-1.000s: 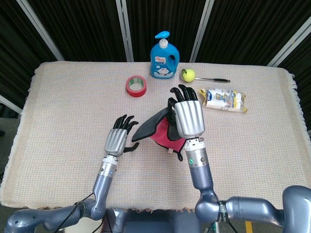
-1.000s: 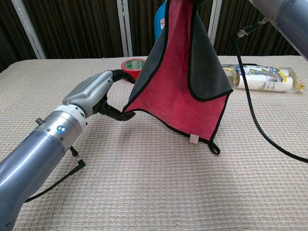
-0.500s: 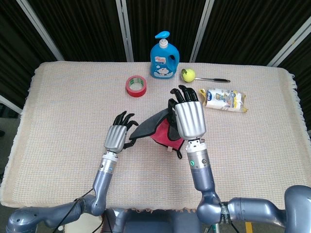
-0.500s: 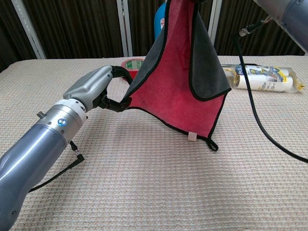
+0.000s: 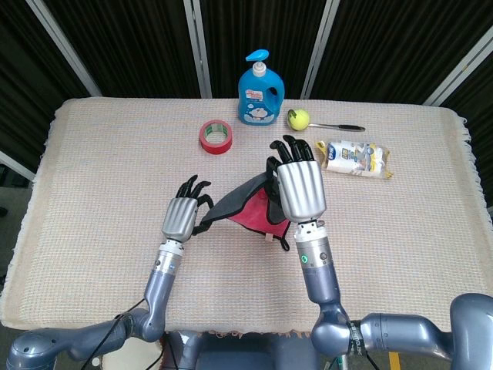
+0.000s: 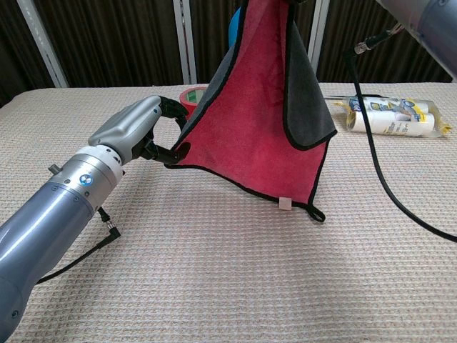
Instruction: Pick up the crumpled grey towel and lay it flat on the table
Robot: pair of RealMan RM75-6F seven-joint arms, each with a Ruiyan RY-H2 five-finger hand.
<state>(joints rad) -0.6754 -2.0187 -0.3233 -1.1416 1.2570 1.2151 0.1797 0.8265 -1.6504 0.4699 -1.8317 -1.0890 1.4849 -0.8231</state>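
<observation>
Overhead: woven beige tablecloth (image 5: 108,169), dark curtains (image 5: 115,46) behind.

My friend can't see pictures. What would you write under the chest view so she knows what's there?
A red and grey towel hangs spread above a beige table, its top held up out of frame, while the left hand pinches its left corner. Behind sit red tape and a packet.

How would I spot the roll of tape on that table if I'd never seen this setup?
Find the blue pump bottle at the far edge of the table. Just in front of it, to its left, the red tape roll lies flat. It is the only ring-shaped thing there, red with a hollow middle.
</observation>
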